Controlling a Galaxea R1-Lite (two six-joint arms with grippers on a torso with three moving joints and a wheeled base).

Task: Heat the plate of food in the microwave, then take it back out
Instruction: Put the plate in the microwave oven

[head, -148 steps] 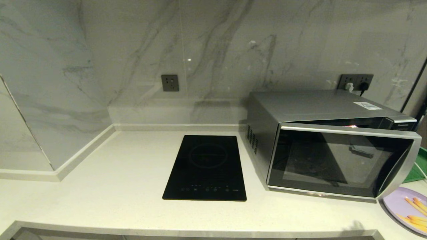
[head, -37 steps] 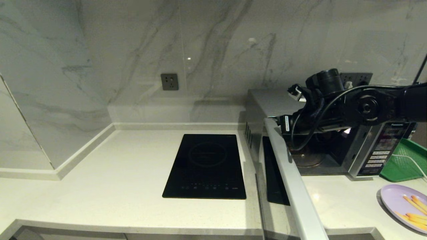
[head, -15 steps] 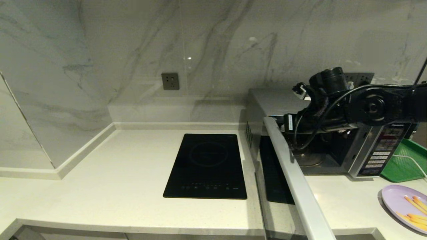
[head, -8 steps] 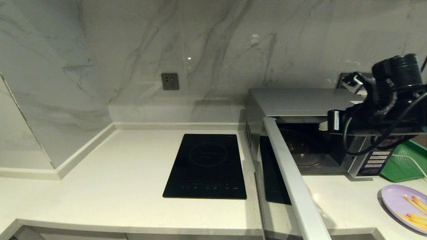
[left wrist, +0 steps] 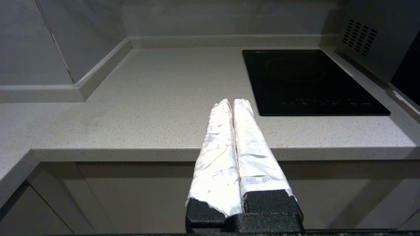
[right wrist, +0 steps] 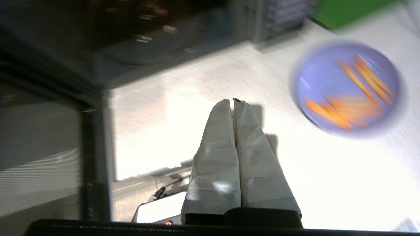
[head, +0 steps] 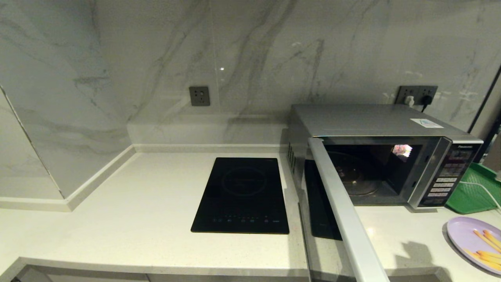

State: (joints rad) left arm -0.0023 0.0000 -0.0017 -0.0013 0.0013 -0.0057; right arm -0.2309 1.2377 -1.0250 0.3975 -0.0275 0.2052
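The silver microwave (head: 375, 125) stands at the right of the counter with its door (head: 344, 219) swung wide open toward me and the glass turntable (head: 354, 176) bare inside. The lavender plate of food (head: 475, 243), with several yellow-orange sticks, lies on the counter at the far right front; the right wrist view shows the plate (right wrist: 347, 87) too. My right gripper (right wrist: 232, 101) is shut and empty, hanging over the counter in front of the microwave, apart from the plate. My left gripper (left wrist: 233, 101) is shut and empty, parked at the counter's front edge.
A black induction hob (head: 242, 196) is set into the counter left of the microwave. A green tray (head: 475, 192) with a white cable lies behind the plate. Wall sockets (head: 417, 95) sit behind the microwave. The open door juts past the counter's front edge.
The microwave door went from nearly shut to wide open. Over the last second my right arm drew back from the door to the right and left the head view.
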